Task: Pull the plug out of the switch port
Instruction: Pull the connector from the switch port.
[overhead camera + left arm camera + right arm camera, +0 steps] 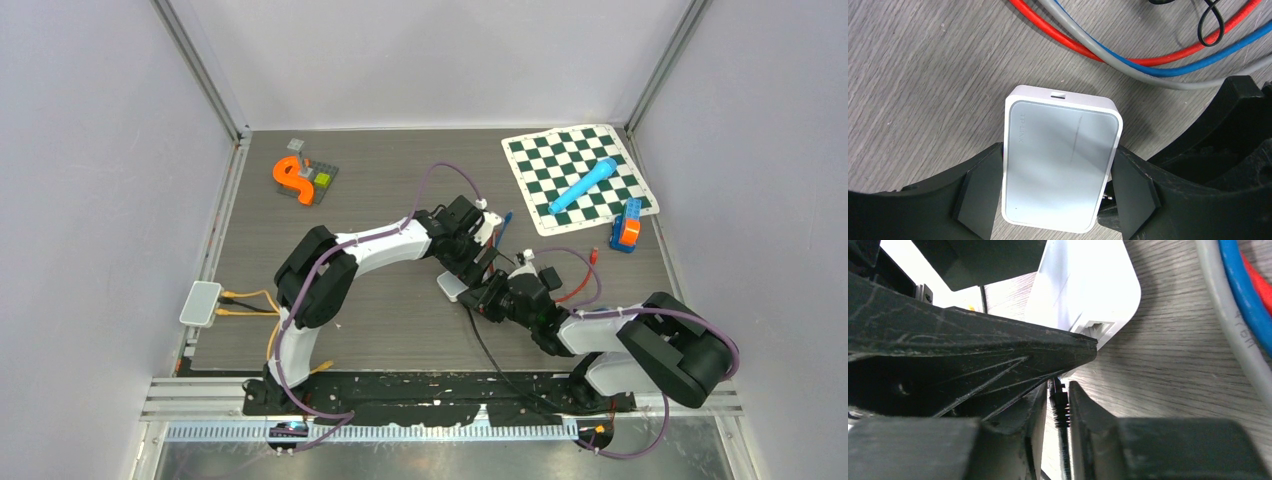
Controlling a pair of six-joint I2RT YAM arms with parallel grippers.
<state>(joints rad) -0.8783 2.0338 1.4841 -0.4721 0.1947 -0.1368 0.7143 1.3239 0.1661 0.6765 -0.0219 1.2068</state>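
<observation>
White glossy plastic switch [1062, 160], rounded corners, tilted just above grey wood-grain bench [923, 90], mid-bench, clamped across its sides by left fingers [979, 195]. Black ribbed rubber plug [1059, 407] between slightly open right fingers [1088, 407] at switch's port edge; seating hidden. Best: draw straight back along port line, switch pinned, no twisting.

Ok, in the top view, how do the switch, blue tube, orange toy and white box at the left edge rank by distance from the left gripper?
1. Switch, mid-table, held by the left gripper.
2. Blue tube, back right, lying on the checkered mat.
3. Orange toy, back left.
4. White box, at the far left edge.
</observation>
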